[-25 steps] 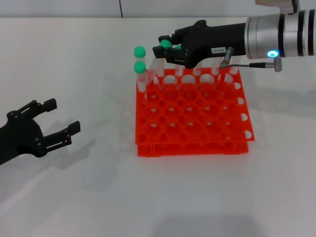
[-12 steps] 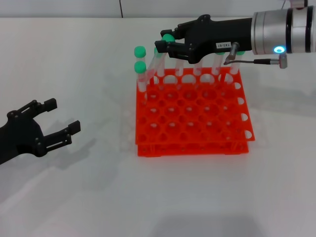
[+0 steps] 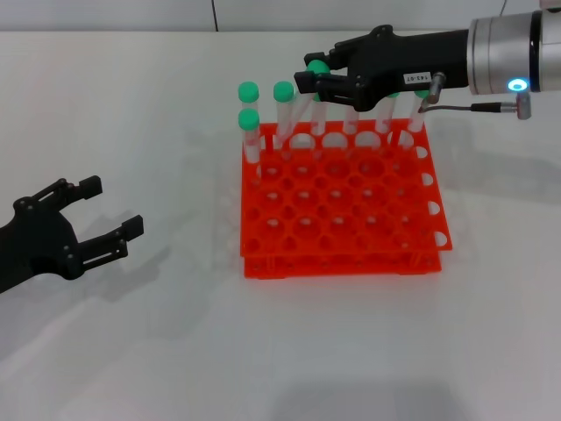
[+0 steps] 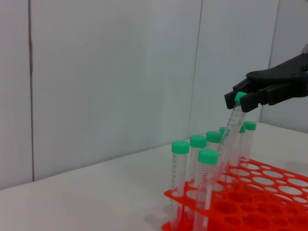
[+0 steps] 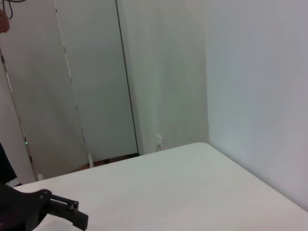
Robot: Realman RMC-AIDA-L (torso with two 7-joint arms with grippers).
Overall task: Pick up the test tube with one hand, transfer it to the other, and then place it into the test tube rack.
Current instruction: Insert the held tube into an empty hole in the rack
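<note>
My right gripper (image 3: 314, 79), black with a white label, is above the back left of the orange-red test tube rack (image 3: 342, 250). It is shut on the green cap of the test tube (image 3: 318, 67). The tube hangs tilted, its lower end down among the rack's back-row holes. The left wrist view shows the same grip (image 4: 240, 98) and the slanted tube (image 4: 232, 120). My left gripper (image 3: 110, 210) is open and empty, low over the table, well left of the rack.
Several other green-capped tubes stand upright in the rack's back rows, three of them at its back left corner (image 3: 249, 91) (image 3: 248, 118) (image 3: 283, 91). The rack's front rows are empty holes. White table (image 3: 175, 351) lies all around.
My right gripper has moved right and slightly up with the tube's cap, tilting the tube. An upright tube at the back left has come out from behind it. The left arm has not moved.
</note>
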